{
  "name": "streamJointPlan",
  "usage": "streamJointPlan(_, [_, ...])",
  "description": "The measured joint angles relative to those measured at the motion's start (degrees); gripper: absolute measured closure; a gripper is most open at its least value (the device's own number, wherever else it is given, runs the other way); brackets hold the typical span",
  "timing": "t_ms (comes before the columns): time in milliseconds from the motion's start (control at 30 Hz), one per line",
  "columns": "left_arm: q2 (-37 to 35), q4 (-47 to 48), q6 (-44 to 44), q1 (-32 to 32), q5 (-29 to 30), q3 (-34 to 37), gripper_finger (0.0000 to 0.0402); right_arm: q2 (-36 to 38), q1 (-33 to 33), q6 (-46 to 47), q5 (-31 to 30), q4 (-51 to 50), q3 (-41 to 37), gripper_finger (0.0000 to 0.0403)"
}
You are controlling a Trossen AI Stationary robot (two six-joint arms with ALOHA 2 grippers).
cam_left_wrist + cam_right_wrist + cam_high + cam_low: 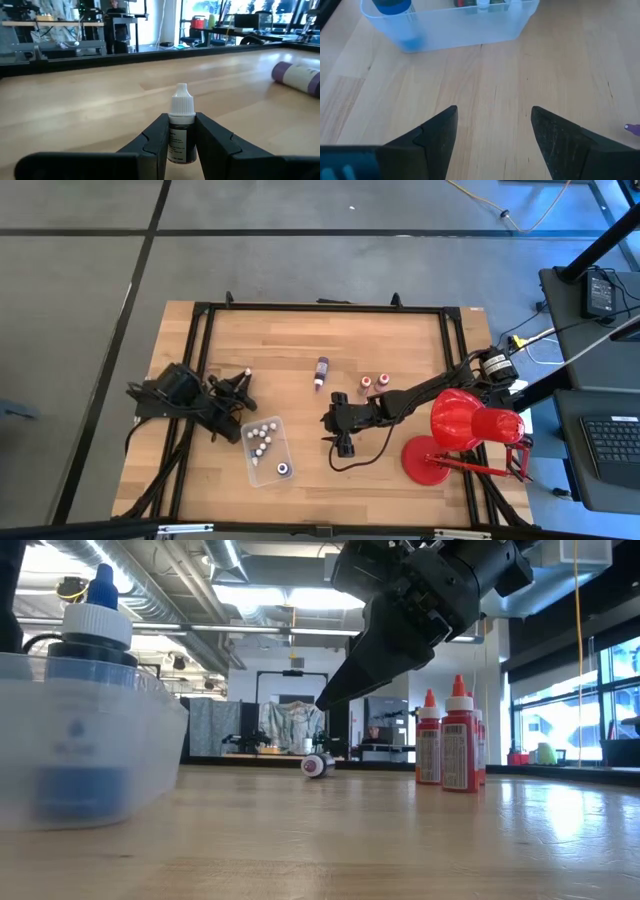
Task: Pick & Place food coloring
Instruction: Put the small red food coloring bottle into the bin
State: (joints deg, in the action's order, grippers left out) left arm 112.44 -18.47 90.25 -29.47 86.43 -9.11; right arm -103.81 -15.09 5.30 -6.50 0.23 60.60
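Left gripper (181,142): fingers clamped on a white-capped dropper bottle (181,125), upright, at the bench's (330,340) nine o'clock.
Tray (262,472): more bottles inside, seven o'clock.
Purple bottle (321,371): lying at twelve o'clock.
Right gripper (492,132): fingers apart, empty, centre.
Red bottles (373,381): one o'clock.
Handling: probably light, rigid, slick; grip the body below the cap.

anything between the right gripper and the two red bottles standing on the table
Nothing visible. The open right gripper hangs over bare wood beside the clear tray; the two red bottles stand farther back, apart from the lying purple bottle.
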Motion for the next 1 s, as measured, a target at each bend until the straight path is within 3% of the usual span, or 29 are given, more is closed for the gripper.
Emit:
streamJointPlan(267, [5.16,0.13,1.95,0.83,1.84,-2.41,0.0318,0.0,0.0,-1.09,0.02,-0.02,0.0,0.0147])
streamJointPlan(1000, [5.0,0.54,0.47,0.48,1.52,-2.62,0.0303,0.0,0.0,-1.09,0.02,-0.09,0.0,0.0147])
